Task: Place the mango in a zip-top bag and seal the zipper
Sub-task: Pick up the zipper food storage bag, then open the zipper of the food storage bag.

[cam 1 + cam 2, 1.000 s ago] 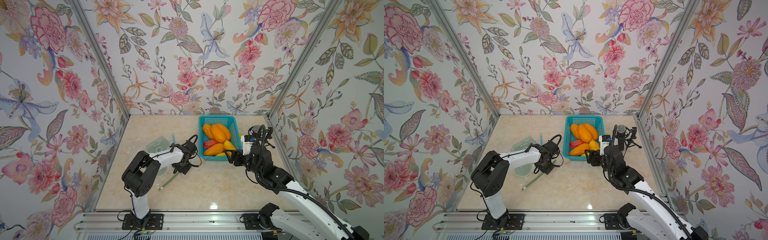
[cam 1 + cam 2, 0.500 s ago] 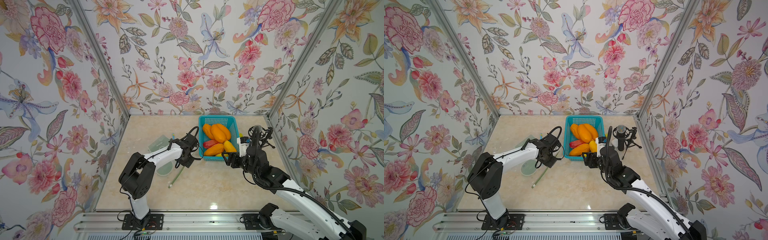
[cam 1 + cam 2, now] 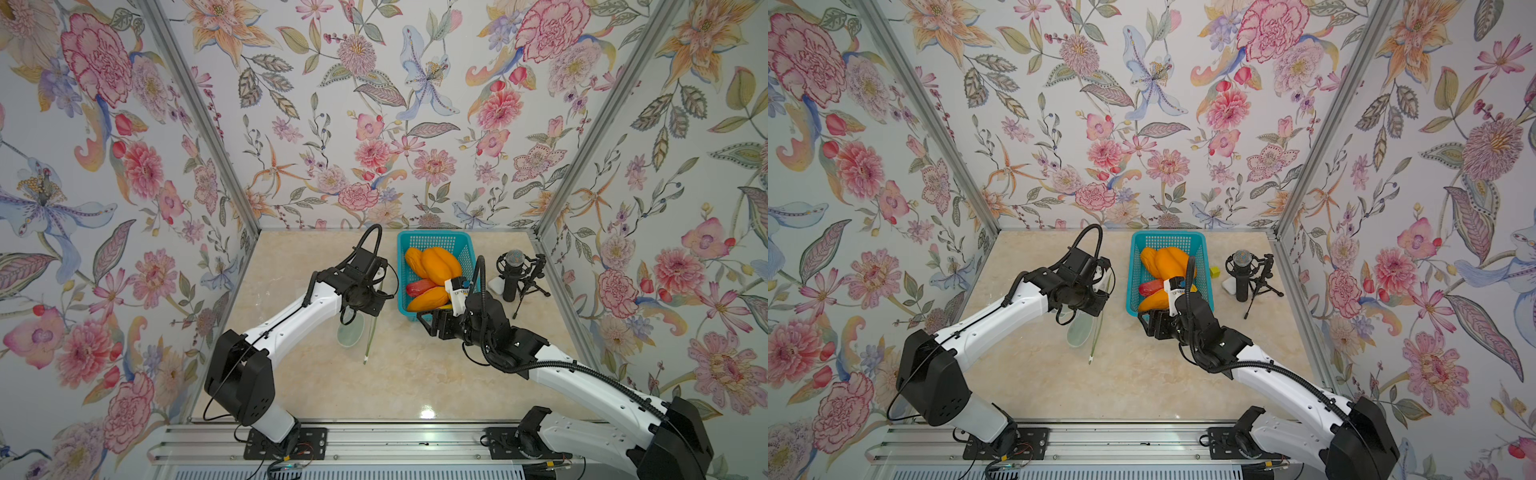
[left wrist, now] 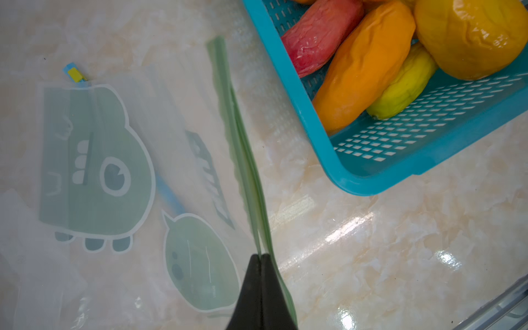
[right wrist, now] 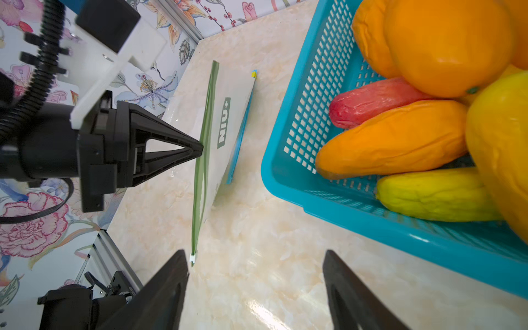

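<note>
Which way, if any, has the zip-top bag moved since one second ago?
Yes. Held by the shut left hand, the zip-top bag moved toward the blue basket in a top view.

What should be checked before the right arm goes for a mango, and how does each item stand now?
1. The left gripper is shut on the green zipper of the clear plastic zip-top bag: ok.
2. Bag raised by its zipper edge, apart from the teal plastic basket: ok.
3. Bag mouth open wide enough for a mango: cannot tell.
4. The right gripper is open and empty: ok.
5. The long orange mango lies exposed in the basket: ok.
6. Mango in the bag: not ok.
</note>
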